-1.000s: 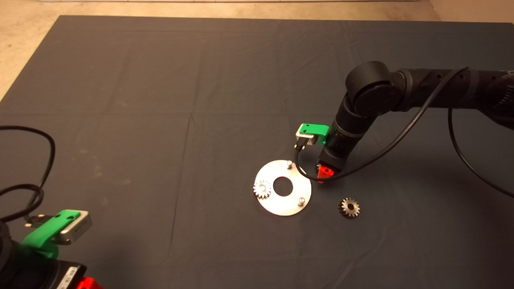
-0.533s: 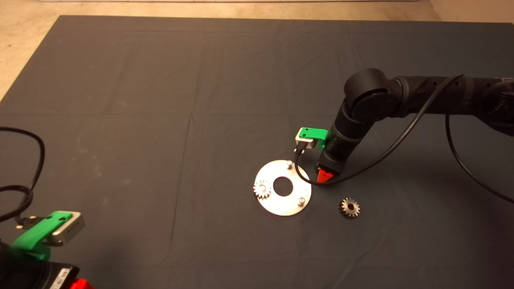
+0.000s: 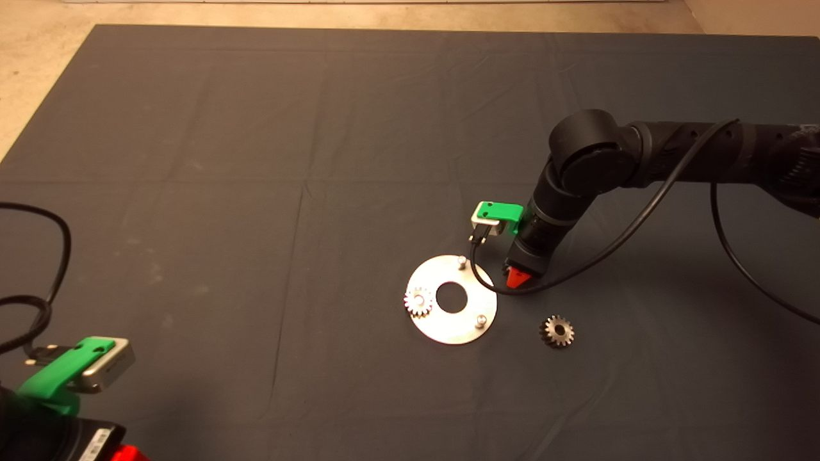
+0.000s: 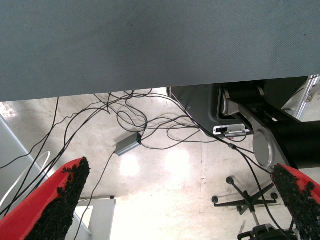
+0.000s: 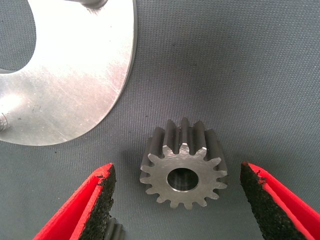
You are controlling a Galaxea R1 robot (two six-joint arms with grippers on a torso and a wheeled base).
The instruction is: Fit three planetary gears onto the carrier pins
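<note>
A flat shiny disc (image 3: 452,299) with a large central hole lies on the dark mat (image 3: 256,192) and serves as the reference for everything else. Three short pins stand on the disc: one at its far edge (image 3: 461,260), one at its near right edge (image 3: 480,319), and one at its left edge, which carries a gear (image 3: 418,301). A second gear (image 3: 557,331) lies flat on the mat to the right of the disc, well clear of its rim.

The right gripper (image 3: 516,278) hangs just off the disc's right rim, pointing down at the mat. In the right wrist view its fingers (image 5: 95,202) stand about half open with a third gear (image 5: 183,167) lying flat on the mat between them, touching neither pad. That gear rests just beside the disc's edge (image 5: 75,85). The teeth of another gear (image 5: 115,231) show at the frame edge.

The left gripper (image 3: 131,453) waits far to the left of the disc, near the mat's front edge, fingers (image 4: 60,200) spread and holding nothing; its camera sees floor and cables (image 4: 125,112).
</note>
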